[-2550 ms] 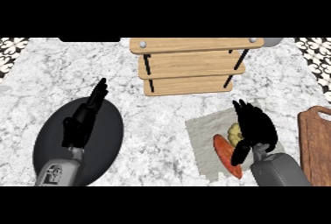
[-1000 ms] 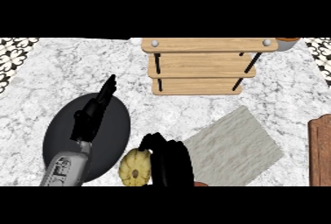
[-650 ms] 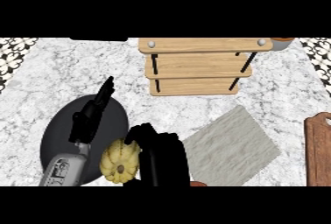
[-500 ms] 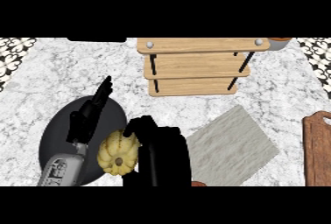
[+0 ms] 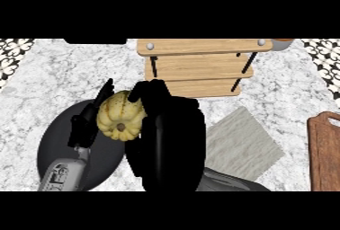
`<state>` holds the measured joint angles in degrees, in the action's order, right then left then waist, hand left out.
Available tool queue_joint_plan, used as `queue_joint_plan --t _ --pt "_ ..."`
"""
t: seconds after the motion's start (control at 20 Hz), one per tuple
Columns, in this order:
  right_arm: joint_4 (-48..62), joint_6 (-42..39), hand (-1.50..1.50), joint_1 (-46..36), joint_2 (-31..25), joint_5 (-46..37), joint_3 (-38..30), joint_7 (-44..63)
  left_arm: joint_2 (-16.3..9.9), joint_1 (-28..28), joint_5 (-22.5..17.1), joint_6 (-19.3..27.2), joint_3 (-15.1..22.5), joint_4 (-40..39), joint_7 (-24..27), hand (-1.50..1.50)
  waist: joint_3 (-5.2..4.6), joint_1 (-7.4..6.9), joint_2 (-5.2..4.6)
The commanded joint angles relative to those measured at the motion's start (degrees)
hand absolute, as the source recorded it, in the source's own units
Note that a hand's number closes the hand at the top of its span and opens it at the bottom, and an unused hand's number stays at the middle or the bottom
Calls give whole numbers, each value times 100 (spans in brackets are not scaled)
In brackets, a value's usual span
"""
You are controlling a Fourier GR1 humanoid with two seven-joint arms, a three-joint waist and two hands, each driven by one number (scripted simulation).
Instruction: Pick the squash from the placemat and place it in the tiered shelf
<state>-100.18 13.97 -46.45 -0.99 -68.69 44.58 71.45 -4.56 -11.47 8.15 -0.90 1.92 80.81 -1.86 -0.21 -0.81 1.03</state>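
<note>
Squash point(image 5: 121, 116), pale yellow and ribbed with its stem end facing the camera, sits at about 10 o'clock from frame centre, held off the placemat by the right hand point(image 5: 167, 134), whose fingers curl round its right side and over its top. Working from the left: a dark oval plate point(image 5: 56, 143) lies on the marble counter point(image 5: 46, 81) at 8 o'clock, and nothing can be seen lying on its bare part. The left hand point(image 5: 88, 123) shows above this plate, fingers straight and pointing toward 12 o'clock, holding nothing; it lies just beside the squash's left edge, and contact cannot be confirmed. The tiered shelf point(image 5: 199, 67), of light wood with dark uprights, stands at 12 o'clock; its visible boards carry no items. The grey placemat point(image 5: 246, 143) lies at 4 o'clock, partly covered by the right forearm, with nothing visible on its exposed surface. A wooden board point(image 5: 325, 152) shows at the 3 o'clock edge.
</note>
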Motion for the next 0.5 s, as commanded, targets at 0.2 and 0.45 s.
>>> queue_joint_plan --t 0.2,0.45 --pt "399 -728 150 -1202 94 -34 -968 1377 -141 6 -60 -119 -78 74 -36 0 1 -64 -32" --pt "788 -1054 150 -1904 95 -101 -1368 1377 112 -91 106 121 36 -206 136 0 -3 -19 -52"
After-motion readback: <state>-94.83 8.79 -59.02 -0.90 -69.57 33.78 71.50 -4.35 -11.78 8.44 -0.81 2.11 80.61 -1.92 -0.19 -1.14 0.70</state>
